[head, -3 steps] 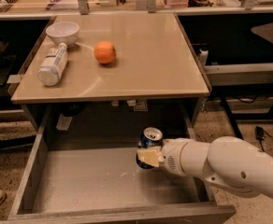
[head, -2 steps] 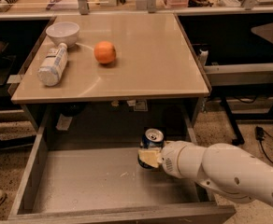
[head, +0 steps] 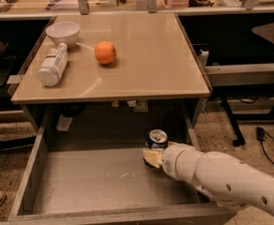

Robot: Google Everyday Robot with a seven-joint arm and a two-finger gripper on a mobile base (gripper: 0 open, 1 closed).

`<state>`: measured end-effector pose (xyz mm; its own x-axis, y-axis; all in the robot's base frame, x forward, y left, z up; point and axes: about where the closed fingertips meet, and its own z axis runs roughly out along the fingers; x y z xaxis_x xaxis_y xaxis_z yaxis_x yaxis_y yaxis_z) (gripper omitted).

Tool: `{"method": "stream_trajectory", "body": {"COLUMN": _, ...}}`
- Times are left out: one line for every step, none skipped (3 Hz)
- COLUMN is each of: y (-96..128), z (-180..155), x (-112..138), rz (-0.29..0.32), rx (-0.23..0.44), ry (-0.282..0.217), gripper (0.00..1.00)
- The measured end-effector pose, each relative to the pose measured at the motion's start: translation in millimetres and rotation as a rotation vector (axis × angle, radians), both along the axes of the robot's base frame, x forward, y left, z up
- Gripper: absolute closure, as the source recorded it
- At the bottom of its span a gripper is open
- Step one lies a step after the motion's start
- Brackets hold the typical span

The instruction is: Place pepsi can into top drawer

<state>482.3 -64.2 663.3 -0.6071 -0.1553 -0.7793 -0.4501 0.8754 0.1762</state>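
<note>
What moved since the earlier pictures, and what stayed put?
Very little. The white arm sank a bit lower. The pincer stayed at the pepsi can, which it is lowering into the top drawer. The orange, bottle and bowl on the table did not move.

No legible text on pepsi can [head: 156, 138] held by hand [head: 152, 157] over top drawer [head: 90, 177]

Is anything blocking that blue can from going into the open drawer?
Nothing visible does. The pepsi can is upright, on its way into the top drawer, near its right wall, with the gripper holding its lower half. The orange, bottle and bowl sit up on the tabletop, out of the way.
</note>
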Motion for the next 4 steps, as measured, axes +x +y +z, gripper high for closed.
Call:
{"method": "stream_trajectory", "body": {"y": -8, "z": -4, "x": 7, "rz": -0.035, "rx": -0.035, "ry": -0.022, "gripper": 1.00}}
{"method": "stream_trajectory", "body": {"y": -12, "z": -11, "x": 12, "rz": -0.057, "rx": -0.066, "ry": -0.033, "gripper": 1.00}}
{"method": "stream_trajectory", "body": {"y": -13, "z": -21, "x": 13, "rz": -0.079, "rx": -0.081, "ry": -0.029, "gripper": 1.00}}
{"method": "stream_trajectory", "body": {"y": -14, "z": -29, "x": 13, "rz": -0.090, "rx": -0.085, "ry": -0.025, "gripper": 1.00}}
